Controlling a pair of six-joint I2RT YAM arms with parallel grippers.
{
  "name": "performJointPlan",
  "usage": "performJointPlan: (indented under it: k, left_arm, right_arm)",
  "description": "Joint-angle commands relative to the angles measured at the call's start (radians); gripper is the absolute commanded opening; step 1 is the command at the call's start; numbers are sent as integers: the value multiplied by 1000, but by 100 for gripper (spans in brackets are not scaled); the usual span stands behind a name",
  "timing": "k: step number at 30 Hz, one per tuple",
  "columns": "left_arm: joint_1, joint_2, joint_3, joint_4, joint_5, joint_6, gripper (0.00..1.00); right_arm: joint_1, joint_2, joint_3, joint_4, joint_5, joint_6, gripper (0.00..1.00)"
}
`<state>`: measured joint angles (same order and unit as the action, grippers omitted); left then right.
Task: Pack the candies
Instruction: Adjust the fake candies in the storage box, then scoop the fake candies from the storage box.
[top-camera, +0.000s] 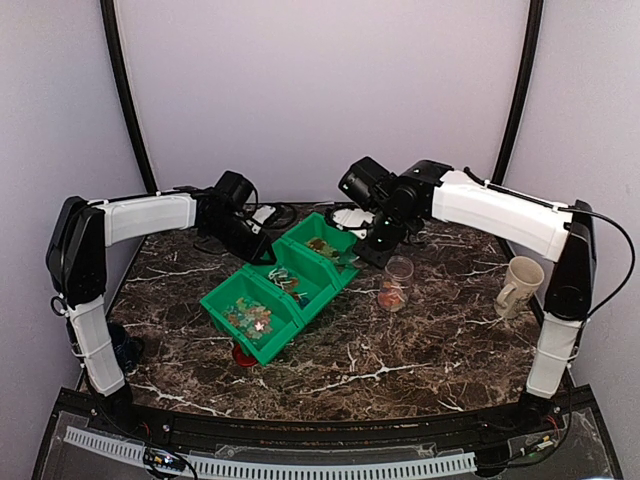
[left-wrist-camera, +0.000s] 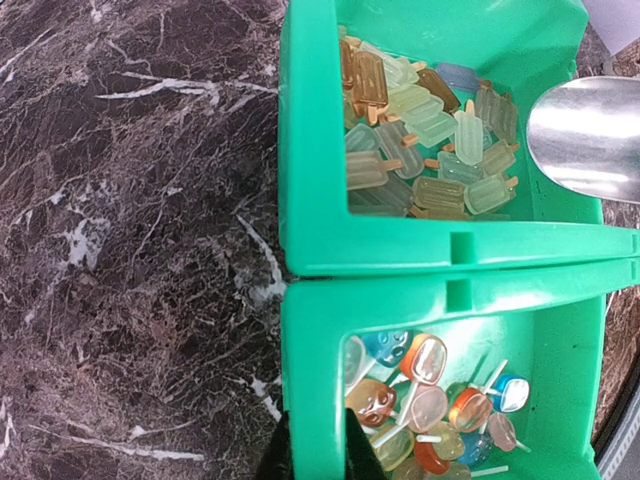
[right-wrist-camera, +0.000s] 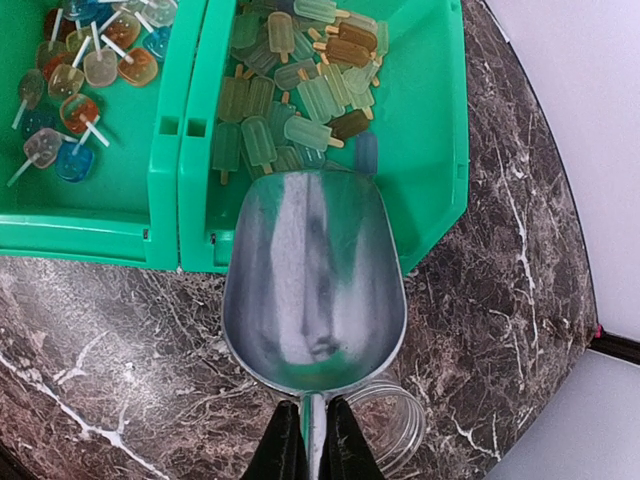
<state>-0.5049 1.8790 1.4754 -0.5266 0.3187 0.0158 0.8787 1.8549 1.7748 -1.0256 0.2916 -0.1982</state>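
Three green bins stood in a slanting row on the marble table (top-camera: 430, 350): the far bin (left-wrist-camera: 310, 130), a middle bin (left-wrist-camera: 310, 350) touching it, and a near bin (top-camera: 278, 338) at the row's other end. There was one metal scoop (right-wrist-camera: 315, 290). One clear cup (top-camera: 396, 283) stood just right of the far bin and one pale mug (top-camera: 520, 285) well to its right. One red lid (top-camera: 243, 355) lay mostly hidden under the near bin.

The candies (left-wrist-camera: 430, 140) were too many to count. Pale green and amber ice-lolly shapes were heaped in the far bin, round ones on sticks lay in the middle bin, and a mixed scatter filled the near bin. A small orange layer sat at the bottom of the cup.

The left gripper (left-wrist-camera: 318, 455) was narrowed onto the middle bin's wall, a finger on either side, with only the tips inside the frame. The right gripper (right-wrist-camera: 316, 445) was pinched tight on the scoop's handle, and the empty bowl hung over the far bin's edge.

Overhead, both grips were hidden behind the wrists and the candy shapes were a blur; only the wrist views gave them. The mug, lid and near bin appeared overhead alone. The right wrist view caught only part of the cup's rim, under the scoop.
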Motion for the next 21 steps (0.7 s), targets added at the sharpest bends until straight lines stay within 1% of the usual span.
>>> performJointPlan:
  k: [1, 5, 12, 18, 21]
  left_arm:
    - [-13, -93, 28, -5, 31, 38, 0]
    - [-28, -89, 29, -18, -9, 59, 0]
    - [-63, -86, 38, -11, -47, 94, 0]
    - [-69, -101, 18, 15, -26, 105, 0]
    - [-70, -112, 6, 30, -15, 104, 0]
  right_arm:
    - [-6, 22, 17, -31, 0, -18, 0]
    - [-6, 50, 9, -38, -15, -27, 0]
    - [-5, 131, 57, -48, -86, -41, 0]
    - [-14, 210, 99, -47, -132, -46, 0]
    - [-33, 230, 94, 5, -141, -40, 0]
